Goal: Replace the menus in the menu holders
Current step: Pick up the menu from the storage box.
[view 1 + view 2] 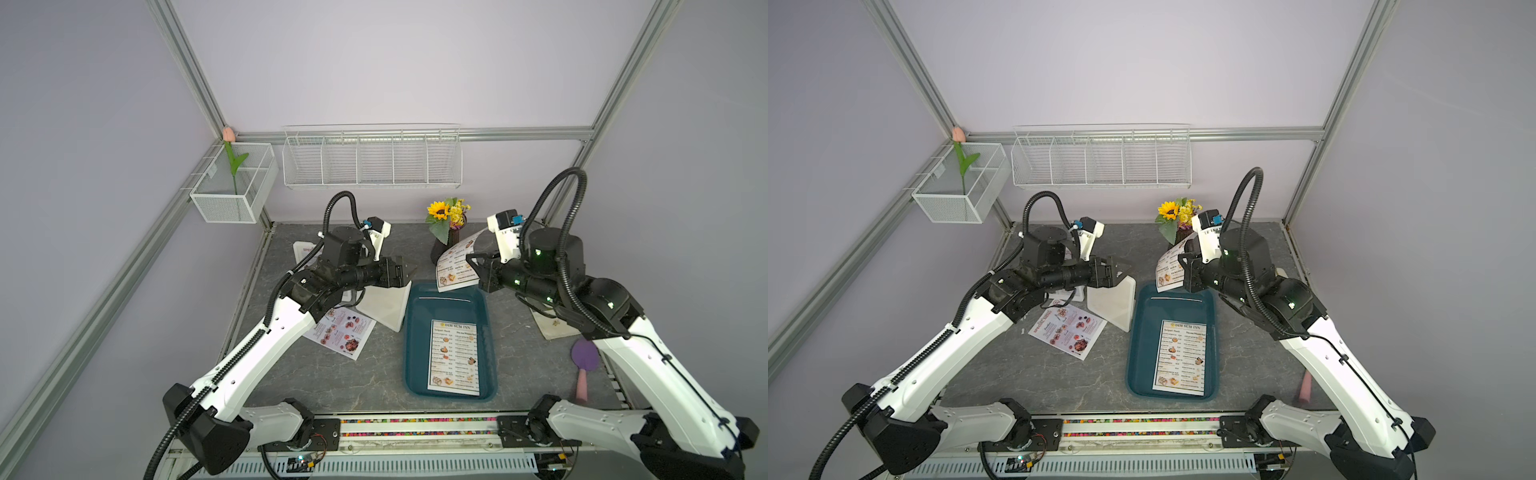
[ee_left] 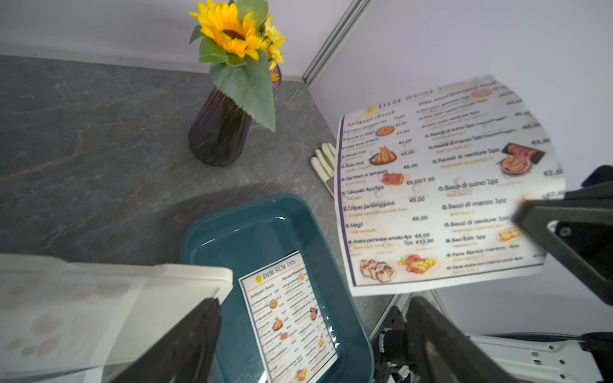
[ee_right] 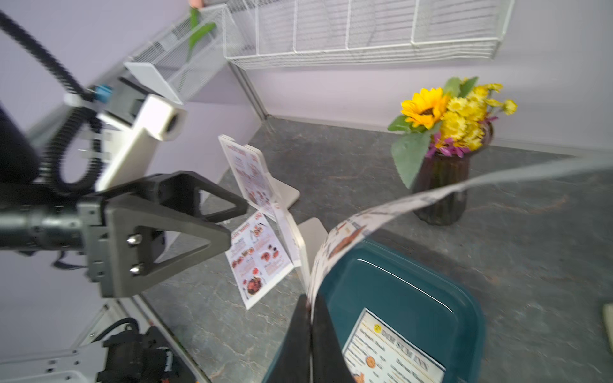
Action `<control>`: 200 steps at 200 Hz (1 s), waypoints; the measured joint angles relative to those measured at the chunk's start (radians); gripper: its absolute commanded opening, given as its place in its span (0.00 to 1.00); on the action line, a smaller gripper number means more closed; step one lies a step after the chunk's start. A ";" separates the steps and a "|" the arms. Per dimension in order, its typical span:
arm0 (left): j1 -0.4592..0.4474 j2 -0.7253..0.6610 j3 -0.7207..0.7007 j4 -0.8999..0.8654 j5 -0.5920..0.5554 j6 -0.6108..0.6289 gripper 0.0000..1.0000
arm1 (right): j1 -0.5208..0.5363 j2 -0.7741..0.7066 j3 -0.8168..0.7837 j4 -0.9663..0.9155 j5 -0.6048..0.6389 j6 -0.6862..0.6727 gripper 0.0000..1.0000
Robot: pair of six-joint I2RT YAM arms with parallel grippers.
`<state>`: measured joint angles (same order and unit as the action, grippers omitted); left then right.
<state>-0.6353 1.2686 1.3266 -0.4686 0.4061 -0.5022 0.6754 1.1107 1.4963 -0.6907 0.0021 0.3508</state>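
Note:
My right gripper point(image 1: 473, 266) point(image 3: 310, 306) is shut on the edge of a white DIM SUM INN menu point(image 1: 455, 266) point(image 2: 431, 185), which curls in the air over the far end of the teal tray point(image 1: 411, 345). A second white menu point(image 1: 453, 357) lies flat in that tray. My left gripper point(image 1: 411, 272) point(image 2: 311, 348) is open and holds nothing, just above the near menu holder point(image 1: 384, 309) point(image 3: 293, 235). A pinkish SPECIAL MENU point(image 1: 343, 330) lies on the table by the left arm. The far menu holder point(image 3: 252, 175) stands with a pinkish menu in it.
A dark vase of sunflowers point(image 1: 446, 232) stands at the back, close behind the held menu. A purple spatula point(image 1: 584, 361) and a cloth point(image 1: 552, 326) lie under the right arm. Cutlery point(image 2: 323, 162) lies beyond the tray. Wire baskets point(image 1: 372, 158) hang on the back wall.

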 measured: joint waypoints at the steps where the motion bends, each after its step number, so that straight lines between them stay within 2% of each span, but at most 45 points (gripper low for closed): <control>1: 0.001 0.000 0.000 0.002 0.003 0.000 0.99 | -0.001 0.000 0.000 0.003 -0.004 0.000 0.07; 36: 0.040 0.018 0.000 0.128 0.093 -0.077 0.99 | -0.029 -0.002 -0.003 0.102 -0.173 0.013 0.07; 72: 0.059 0.056 -0.002 0.192 0.188 -0.167 0.99 | -0.046 -0.003 -0.021 0.180 -0.287 0.031 0.07; 125: 0.098 0.068 -0.045 0.268 0.289 -0.311 0.99 | -0.052 0.034 -0.038 0.257 -0.398 0.054 0.07; 169: 0.098 0.068 -0.058 0.301 0.345 -0.362 0.99 | -0.052 0.098 -0.059 0.336 -0.474 0.090 0.07; 200: 0.101 0.068 -0.087 0.310 0.346 -0.369 0.99 | -0.052 0.119 -0.062 0.360 -0.495 0.098 0.07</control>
<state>-0.5346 1.3361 1.2396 -0.1589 0.7517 -0.8707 0.6231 1.2297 1.4342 -0.3305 -0.4931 0.4492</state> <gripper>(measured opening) 0.993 0.067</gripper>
